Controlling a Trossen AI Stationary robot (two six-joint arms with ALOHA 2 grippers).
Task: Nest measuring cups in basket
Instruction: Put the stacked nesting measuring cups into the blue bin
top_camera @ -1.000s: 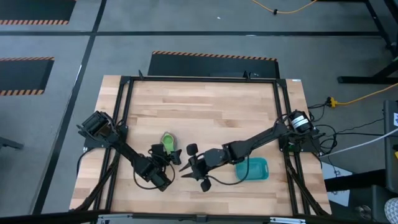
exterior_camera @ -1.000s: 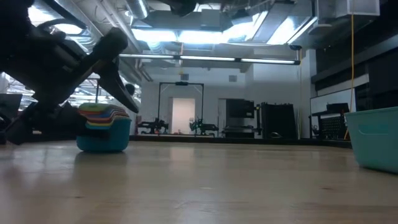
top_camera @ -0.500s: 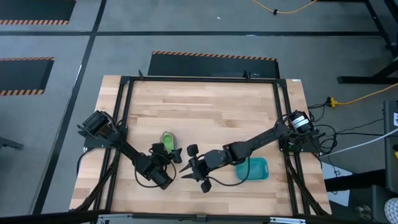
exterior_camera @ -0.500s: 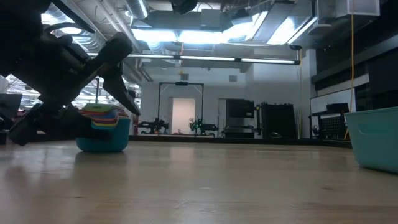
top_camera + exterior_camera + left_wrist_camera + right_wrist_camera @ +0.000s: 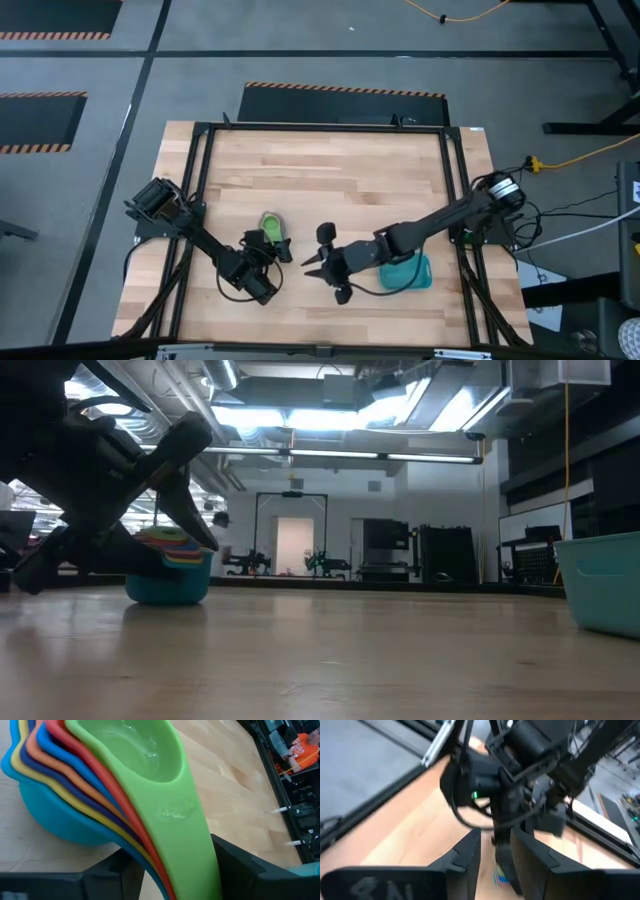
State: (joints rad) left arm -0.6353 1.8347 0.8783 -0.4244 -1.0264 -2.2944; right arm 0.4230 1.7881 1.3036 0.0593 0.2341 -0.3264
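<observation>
The measuring cups [image 5: 270,224] stand nested in one stack left of the table's middle, green on top and the light blue one [image 5: 166,588] resting on the wood. Their handles fan out toward my left gripper [image 5: 264,246], which is shut on them and shows in the left wrist view [image 5: 175,857] too. My right gripper [image 5: 314,265] hovers to the right of the stack, raised, its fingers [image 5: 470,852] a narrow gap apart with nothing between them. The teal basket [image 5: 410,272] stands at the near right, partly under the right arm. My left gripper clamps the stacked handles between its two fingers. One finger lies on the top green handle [image 5: 202,845], the other under the lowest blue handle [image 5: 150,872]. It comes from the near-left, slanting down, along the handles. The stack stays upright on the table.
Black frame rails [image 5: 200,200] run along the table's left, right and far sides. Bare wood [image 5: 330,170] lies beyond the cups. The basket's wall [image 5: 603,588] rises at the right in the low view.
My left gripper has stayed in place and drawn its fingers together onto the stacked handles; its upper finger has come down on the top of the stack. My right gripper has risen and drawn back toward the table's right edge, away from the cups.
</observation>
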